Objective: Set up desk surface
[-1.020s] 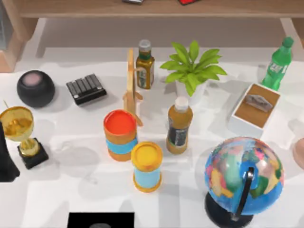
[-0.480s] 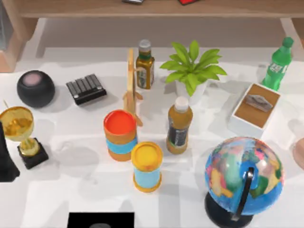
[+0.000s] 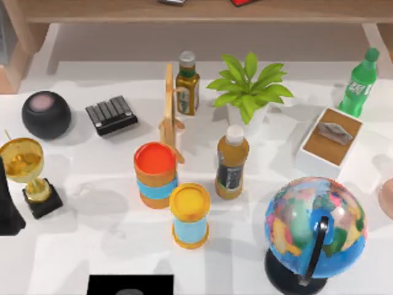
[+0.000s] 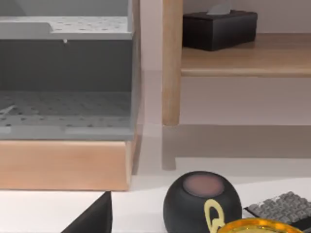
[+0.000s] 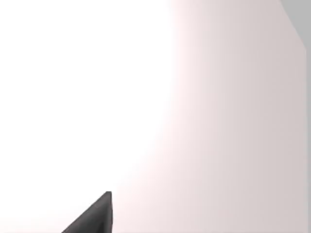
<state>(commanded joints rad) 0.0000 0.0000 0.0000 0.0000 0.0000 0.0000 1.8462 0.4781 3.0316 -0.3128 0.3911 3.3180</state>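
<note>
- The left gripper (image 3: pixel 7 206) sat at the left edge of the desk surface (image 3: pixel 110 246), just beside the gold trophy (image 3: pixel 26 175); whether its fingers were apart or together, I cannot tell.
- The desk surface spread beneath everything, below the tan shelf board (image 3: pixel 202 11).
- One trophy stood left of the red-topped can (image 3: pixel 156 174).
- One black round speaker (image 3: pixel 46 114) and one dark keypad (image 3: pixel 111 114) lay up-left of that can.
- Two cans stood near each other: the red-topped one and a yellow-topped can (image 3: pixel 190 215) down-right of it.
- One wooden stand (image 3: pixel 170 114) rose just above the red-topped can.
- Three bottles: a dark one (image 3: pixel 187 83) beside the stand, an amber one (image 3: pixel 232 161) right of the can, a green one (image 3: pixel 358 83) far right.
- One potted plant (image 3: pixel 249 92), one tissue box (image 3: pixel 330 142) and one globe (image 3: pixel 315 230) stood right of the can.
</note>
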